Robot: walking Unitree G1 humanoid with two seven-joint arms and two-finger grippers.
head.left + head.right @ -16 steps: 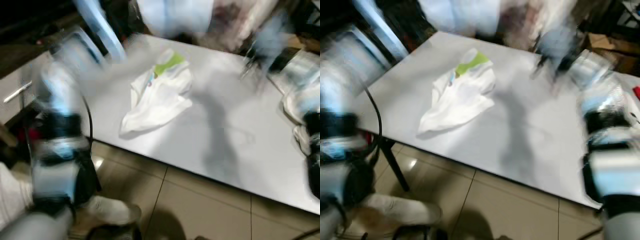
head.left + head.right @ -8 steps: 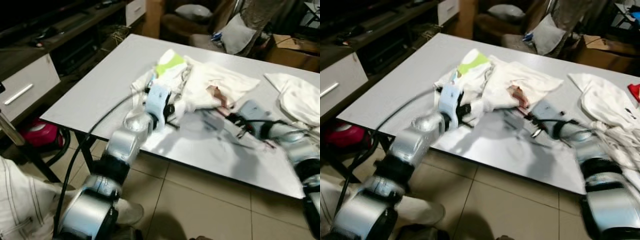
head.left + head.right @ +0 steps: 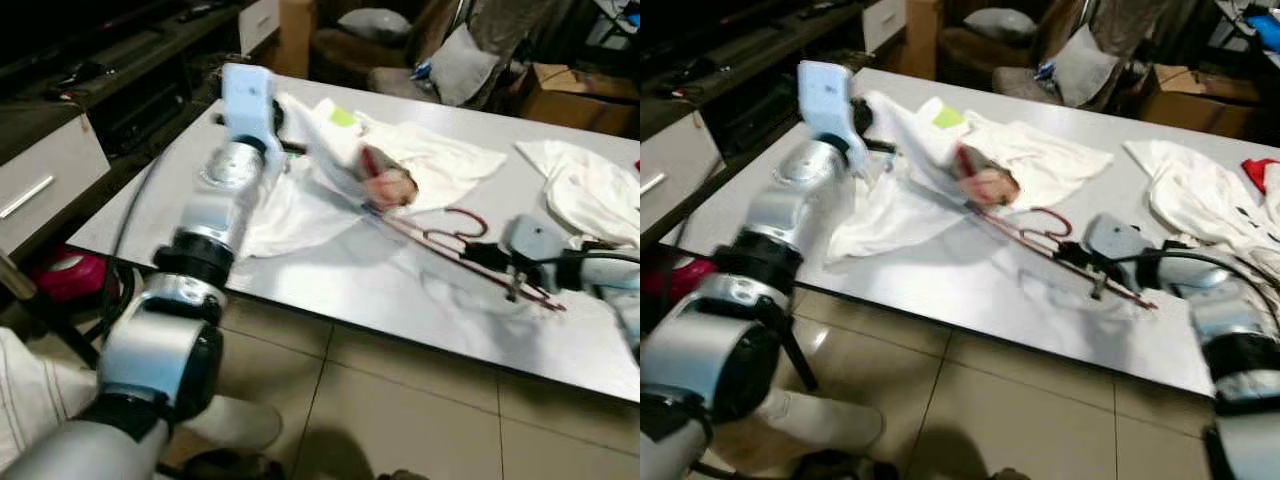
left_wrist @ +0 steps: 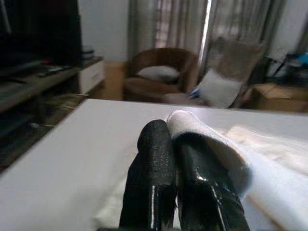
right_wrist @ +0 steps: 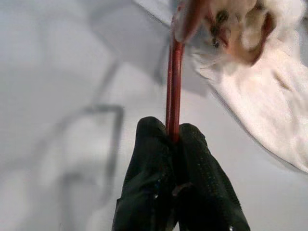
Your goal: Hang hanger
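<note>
R gripper clamped on red hanger bar, held just above white table w/ far end inside white shirt. L gripper pinches shirt cloth, fingers closed, raised over table's far-left part.

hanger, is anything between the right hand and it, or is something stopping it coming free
Nothing stands between them: the right hand is shut on the red hanger bar. The hanger's far end is caught in the white shirt, whose other edge the left hand pinches. No rail is in view.
</note>
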